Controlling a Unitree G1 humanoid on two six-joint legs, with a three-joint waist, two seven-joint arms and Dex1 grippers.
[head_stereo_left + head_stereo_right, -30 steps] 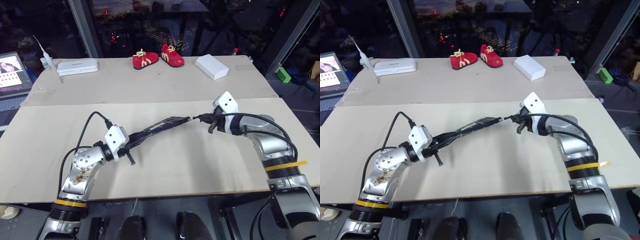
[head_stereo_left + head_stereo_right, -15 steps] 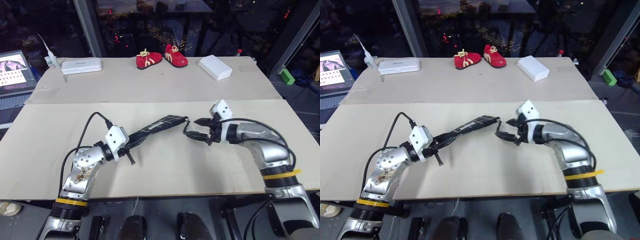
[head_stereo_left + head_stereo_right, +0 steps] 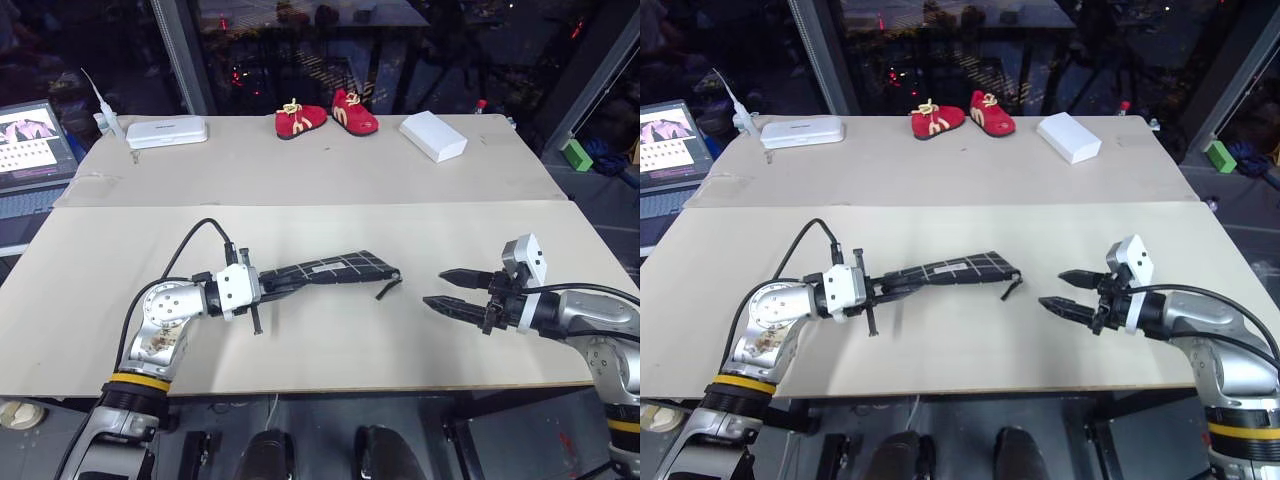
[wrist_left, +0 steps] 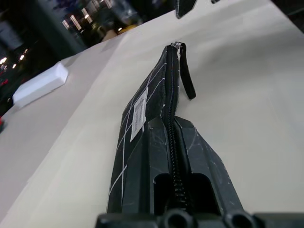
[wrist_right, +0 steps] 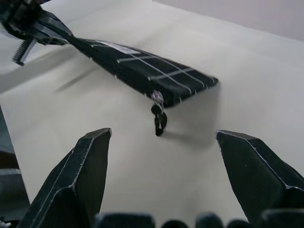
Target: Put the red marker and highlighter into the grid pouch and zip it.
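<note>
My left gripper (image 3: 278, 283) is shut on the near end of the grid pouch (image 3: 335, 268), a flat black pouch with white grid lines and a small white label. The pouch stands on edge, just above the table, pointing right. In the left wrist view the zipper runs closed along its top edge (image 4: 167, 85). The black pull cord (image 3: 388, 289) dangles from the far end. My right gripper (image 3: 436, 287) is open with nothing between its fingers, a short way right of the cord (image 5: 159, 121). The red marker and highlighter are hidden from view.
Along the table's far edge (image 3: 300, 150) sit a pair of red shoes (image 3: 327, 113), a white box (image 3: 433, 135) and a flat white case (image 3: 167, 132). A laptop (image 3: 30, 140) stands at the far left. A green block (image 3: 570, 152) lies off the table at the right.
My right gripper has opened, let go of the pull cord and drawn back to the right and nearer. The pouch's far end has swung down to lie level.
</note>
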